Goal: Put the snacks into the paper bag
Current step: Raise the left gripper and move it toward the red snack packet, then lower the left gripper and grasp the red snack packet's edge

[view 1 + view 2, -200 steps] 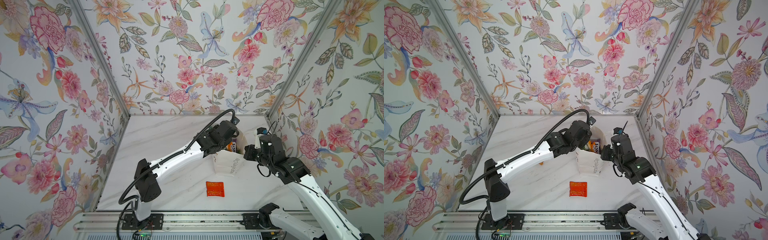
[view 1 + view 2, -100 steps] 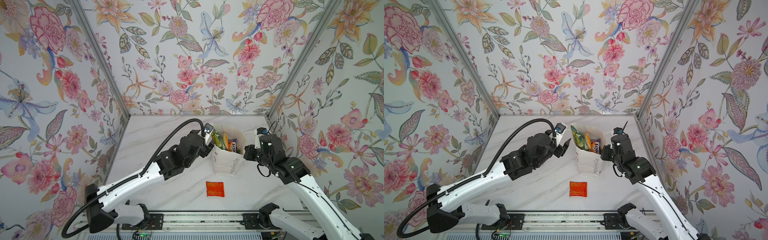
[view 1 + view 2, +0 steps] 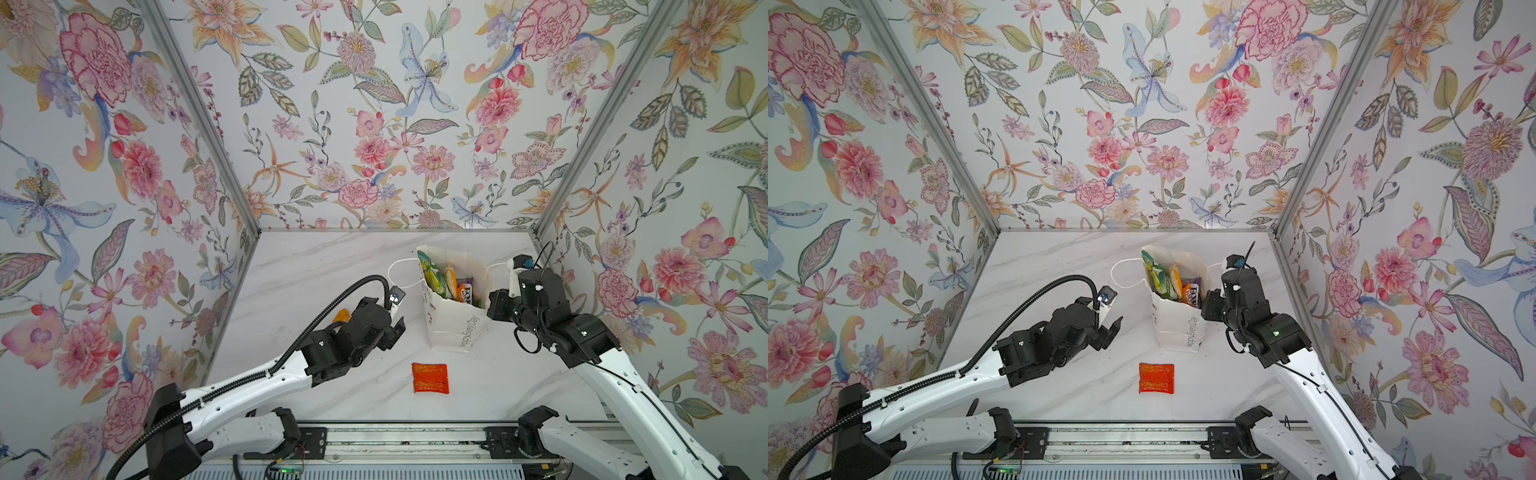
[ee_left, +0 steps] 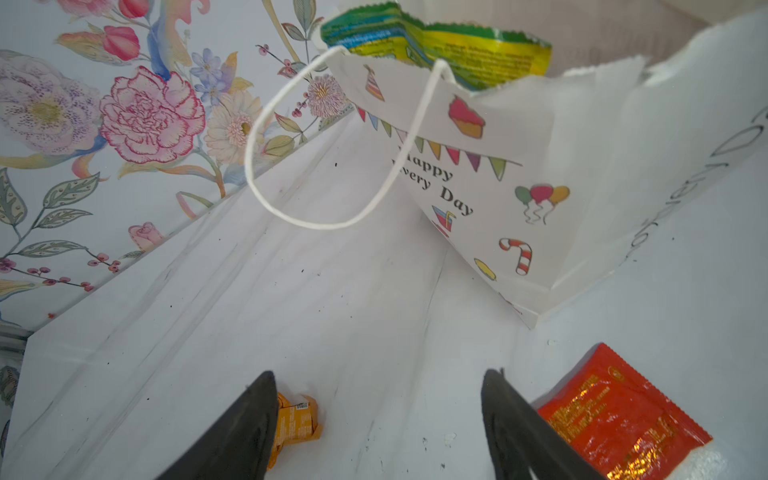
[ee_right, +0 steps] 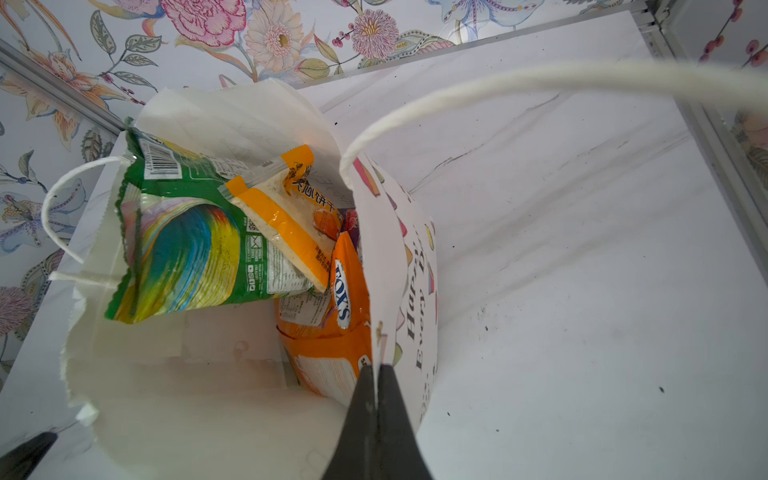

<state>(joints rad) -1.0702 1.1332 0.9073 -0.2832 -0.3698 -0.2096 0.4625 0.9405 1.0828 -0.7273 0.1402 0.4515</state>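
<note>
Right wrist view: right end effector (image 5: 377, 370) pinches the rim of the paper bag (image 5: 166, 395), snacks (image 5: 187, 249) inside; left wrist view: left end effector (image 4: 378, 374) spread, empty, red sachet (image 4: 615, 415) on worktop (image 4: 291, 270) nearby.

White paper bag (image 3: 455, 328) stands holding packets (image 3: 431, 275); red-orange sachet (image 3: 430, 377) and orange sachet (image 4: 297, 419) lie outside.

Both top views are looking down from high over the front edge, taking in the whole table (image 3: 324, 270) with the bag (image 3: 455, 328) right of centre, while the wrist cameras are sharing that bag close up, left facing its side, right looking into its mouth.
</note>
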